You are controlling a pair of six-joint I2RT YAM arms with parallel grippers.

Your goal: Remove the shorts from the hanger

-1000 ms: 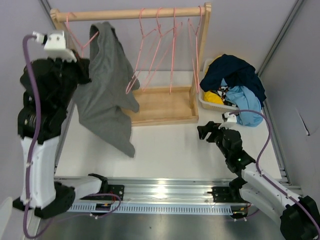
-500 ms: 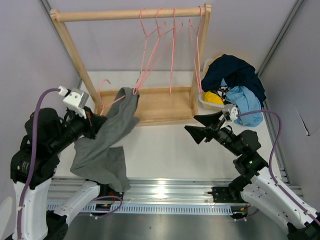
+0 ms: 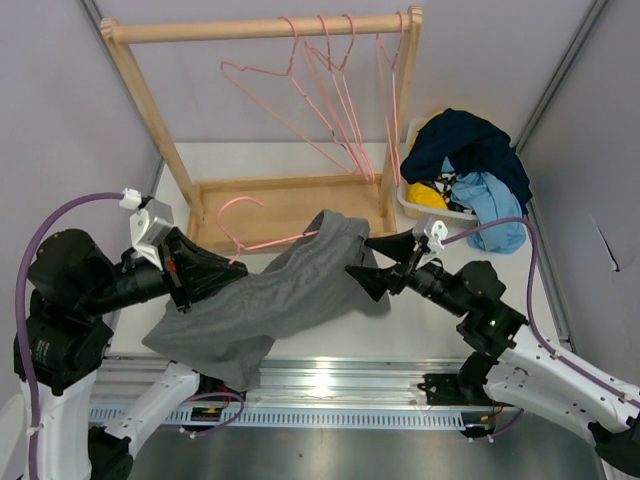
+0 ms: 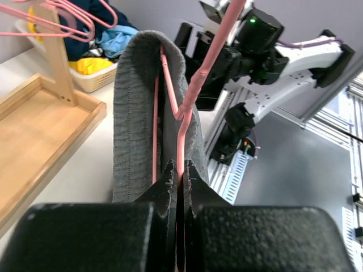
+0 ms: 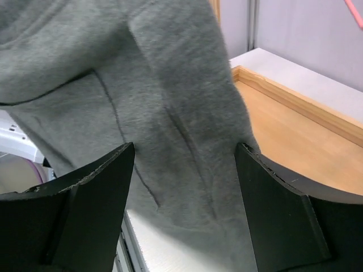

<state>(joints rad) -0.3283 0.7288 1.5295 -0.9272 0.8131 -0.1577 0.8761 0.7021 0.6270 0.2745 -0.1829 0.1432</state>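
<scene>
I count one wooden rack point(image 3: 260, 28), and everything else is placed from it. Four pink hangers point(image 3: 340, 90) hang from its rod, as best I can separate them where they overlap. A fifth hanger point(image 3: 240, 215) is held off the rod in front of the rack's base, making five in all. One pair of grey shorts point(image 3: 280, 295) is on that one. One white basket point(image 3: 415, 205) stands just right of the rack and holds four garments I can tell apart by colour: one navy garment point(image 3: 465, 140), one light blue garment point(image 3: 495, 205), one yellow garment point(image 3: 428, 195) and one black-and-white patterned garment. Two grippers are in front of the rack, the left gripper point(image 3: 232, 272) and the right gripper point(image 3: 358, 256).

Lab test cell: grey partition walls point(image 3: 60, 120), aluminium rail point(image 3: 330, 385).
</scene>
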